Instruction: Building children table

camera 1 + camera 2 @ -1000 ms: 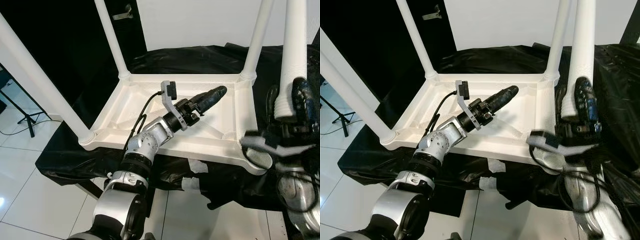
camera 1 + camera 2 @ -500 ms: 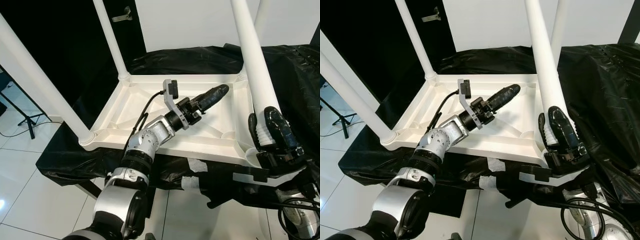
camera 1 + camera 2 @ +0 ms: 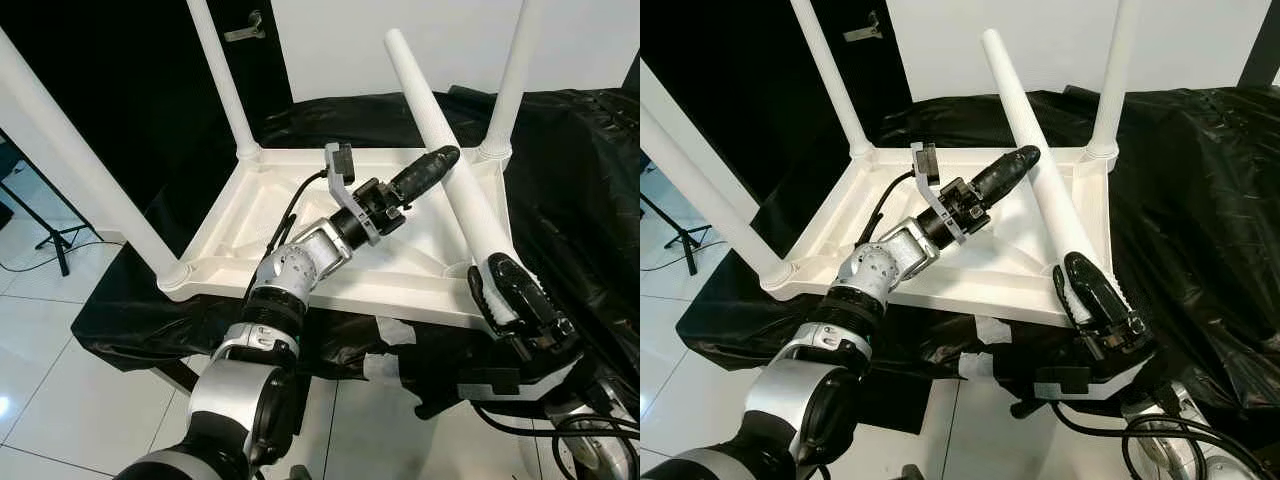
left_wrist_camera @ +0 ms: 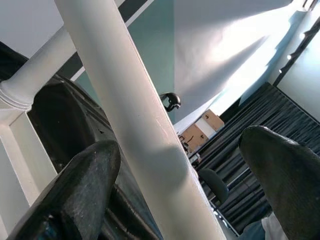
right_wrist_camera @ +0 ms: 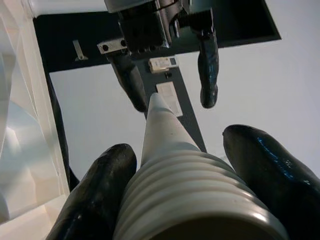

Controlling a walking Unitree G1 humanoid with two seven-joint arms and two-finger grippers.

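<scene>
Here, right end effector (image 3: 510, 300) gripping loose leg (image 3: 440, 160) at tabletop (image 3: 300, 190) rim, left end effector (image 3: 425, 172) open around it.

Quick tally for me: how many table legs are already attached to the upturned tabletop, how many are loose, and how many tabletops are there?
Attached legs: 3 (near left, far left, far right)
Loose legs: 1, threaded end in the right gripper
Tabletops: 1
Total: 5

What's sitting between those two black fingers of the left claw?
The loose white table leg runs up between the fingers of the left claw, seen best in the left wrist view. The right claw grips that leg's threaded end.
</scene>
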